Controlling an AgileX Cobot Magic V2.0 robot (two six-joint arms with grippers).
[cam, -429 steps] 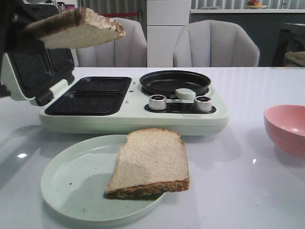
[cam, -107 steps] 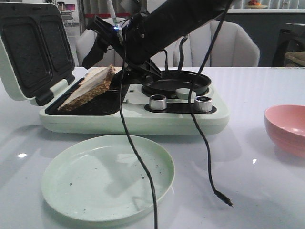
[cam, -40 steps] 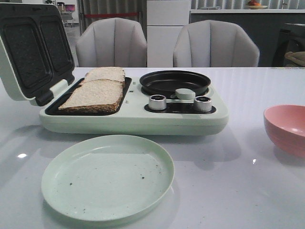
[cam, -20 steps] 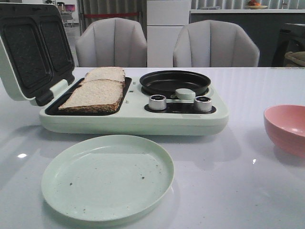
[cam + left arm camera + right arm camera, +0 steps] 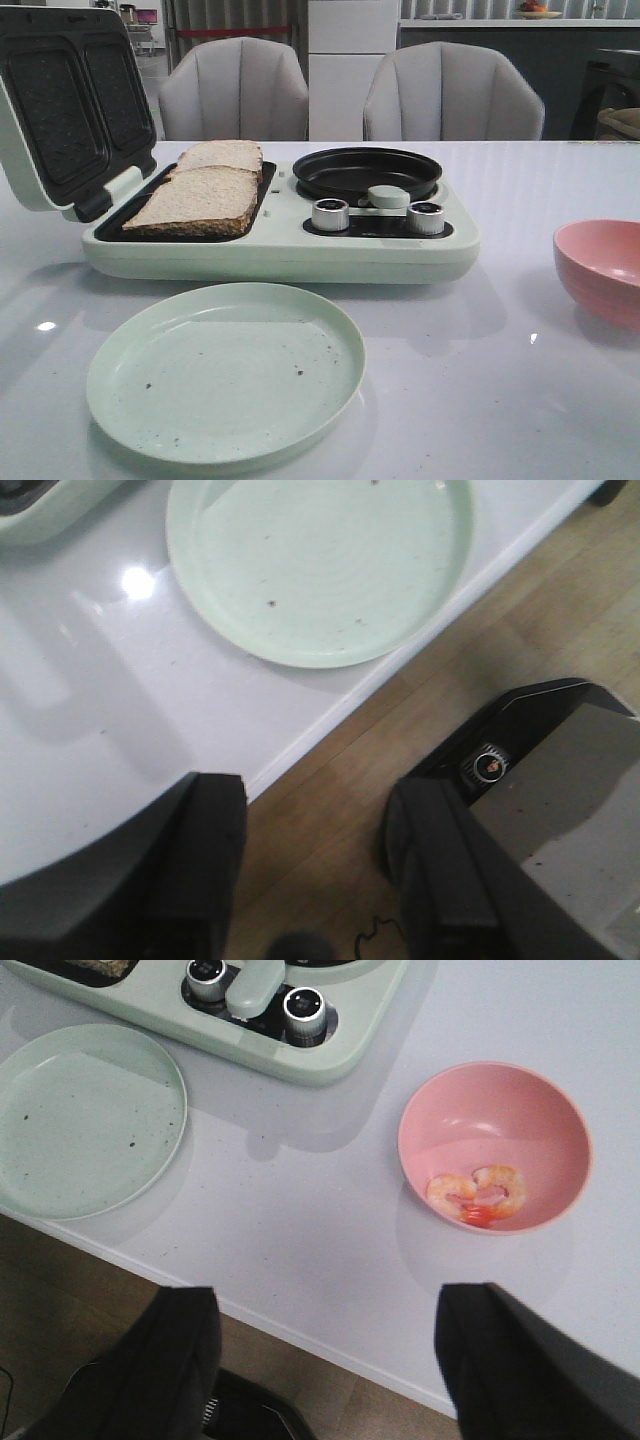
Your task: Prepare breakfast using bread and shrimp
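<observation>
In the front view, two slices of bread (image 5: 200,190) are lying side by side in the dark tray on the left of a pale green breakfast maker (image 5: 280,245), which is sitting across the middle of the frame on the white table (image 5: 500,400). The nearer slice is overlapping the edge of the farther one. The machine's lid (image 5: 60,110) is standing open at the upper left. A small black pan (image 5: 366,172) is resting on the right half of the machine, with two silver knobs (image 5: 330,214) just below it. A pale green plate (image 5: 225,370) is sitting in the lower left, holding only a few dark crumbs. A pink bowl (image 5: 605,268) is showing at the right edge. Neither arm is appearing here.

In the left wrist view, the left gripper (image 5: 320,870) is hanging over the table's edge and the wooden floor, its two dark fingers (image 5: 200,860) spread partway apart with nothing between them. The plate (image 5: 320,570) is filling the upper part of the frame.

In the right wrist view, the right gripper (image 5: 330,1360) is hovering over the table's near edge, fingers (image 5: 180,1360) gaping wide and gripping nothing. The shrimp (image 5: 478,1194) are lying curled in the bottom of the pink bowl (image 5: 495,1110) at the right centre. The plate (image 5: 85,1120) is sitting at the left, and the knobs (image 5: 303,1005) are showing at the top.
</observation>
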